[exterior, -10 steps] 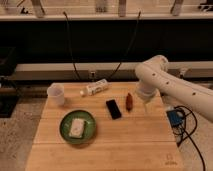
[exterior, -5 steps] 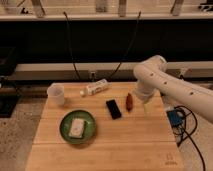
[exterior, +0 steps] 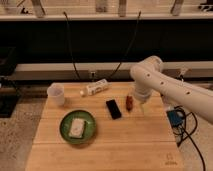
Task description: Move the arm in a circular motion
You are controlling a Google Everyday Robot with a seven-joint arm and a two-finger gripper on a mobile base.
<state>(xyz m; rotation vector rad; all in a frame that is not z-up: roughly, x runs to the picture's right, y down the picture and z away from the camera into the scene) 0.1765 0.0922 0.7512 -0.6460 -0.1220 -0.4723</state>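
Note:
The large glossy white arm [exterior: 172, 90] reaches in from the right edge over the wooden table [exterior: 105, 150]. Its bulbous elbow joint [exterior: 147, 72] hangs above the table's back right part. The gripper [exterior: 142, 103] points down from the elbow, just right of a small reddish-brown object [exterior: 129, 102] and well above the tabletop. It holds nothing that I can see.
On the table are a white cup [exterior: 56, 93] at the back left, a white bottle [exterior: 96, 87] lying on its side, a black phone [exterior: 113, 109], and a green plate [exterior: 90, 135] bearing a white block [exterior: 77, 127]. A blue device [exterior: 175, 118] with cables sits off the right edge.
The arm's elbow and gripper have shifted slightly to the left, closer to the reddish-brown object. The table objects have not moved.

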